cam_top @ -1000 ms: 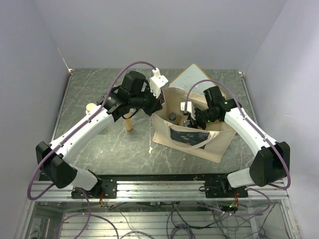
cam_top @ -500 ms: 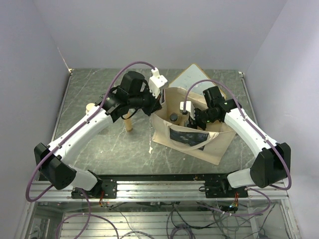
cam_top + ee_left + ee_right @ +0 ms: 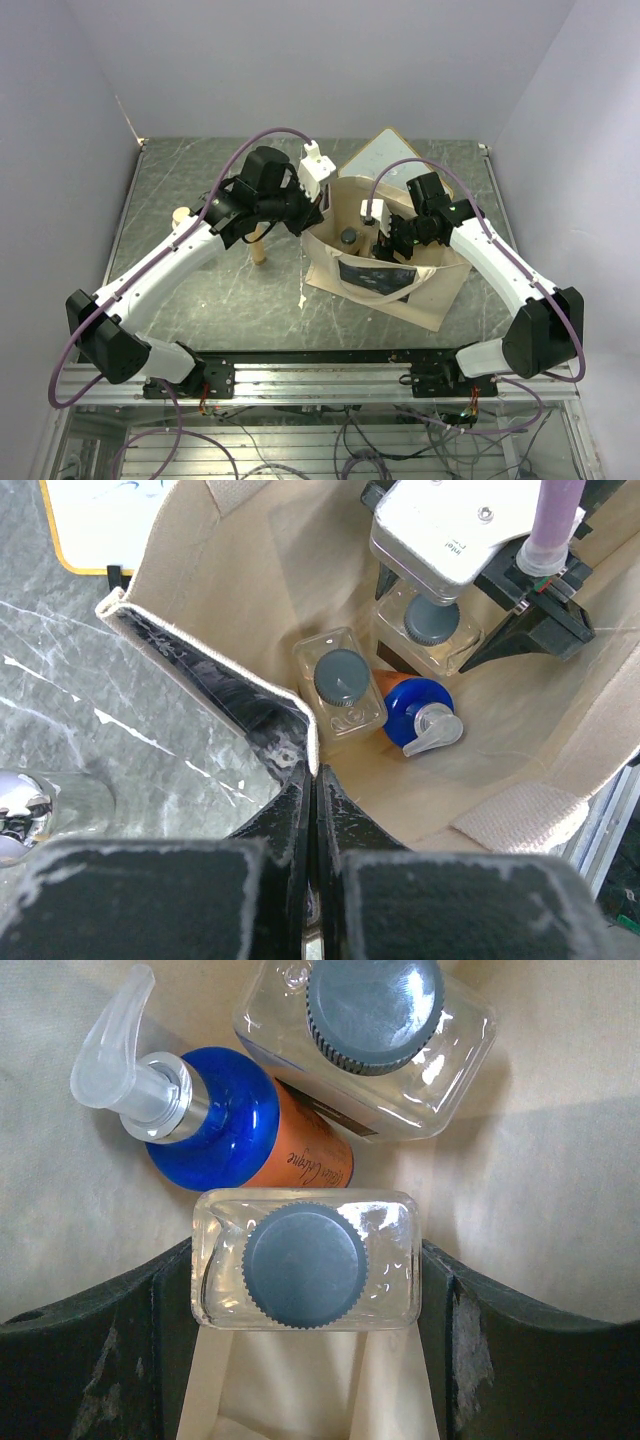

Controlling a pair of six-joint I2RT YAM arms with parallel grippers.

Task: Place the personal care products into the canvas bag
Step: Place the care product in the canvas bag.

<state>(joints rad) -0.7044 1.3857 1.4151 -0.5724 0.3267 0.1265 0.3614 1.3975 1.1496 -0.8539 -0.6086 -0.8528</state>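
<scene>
The canvas bag (image 3: 432, 290) stands open at the table's middle right. My left gripper (image 3: 318, 213) is shut on the bag's left rim (image 3: 210, 665), pinching the fabric between its fingers (image 3: 290, 810). My right gripper (image 3: 385, 232) is down inside the bag, shut on a clear bottle with a dark cap (image 3: 305, 1260). Below it in the bag lie a blue and orange bottle with a pump top (image 3: 240, 1130) and another clear dark-capped bottle (image 3: 370, 1030). A tan tube (image 3: 260, 248) stands on the table left of the bag. A silver-capped clear bottle (image 3: 30, 810) lies beside the bag.
The white wood-framed board (image 3: 380, 160) lies behind the bag, partly under it. A cream cylinder (image 3: 181, 214) stands at the left beside my left arm. A small white scrap (image 3: 302, 298) lies near the bag's front left corner. Walls close in the table on three sides.
My right gripper has stayed almost in place inside the bag with the clear bottle. My left gripper keeps its hold on the rim and has barely moved.
</scene>
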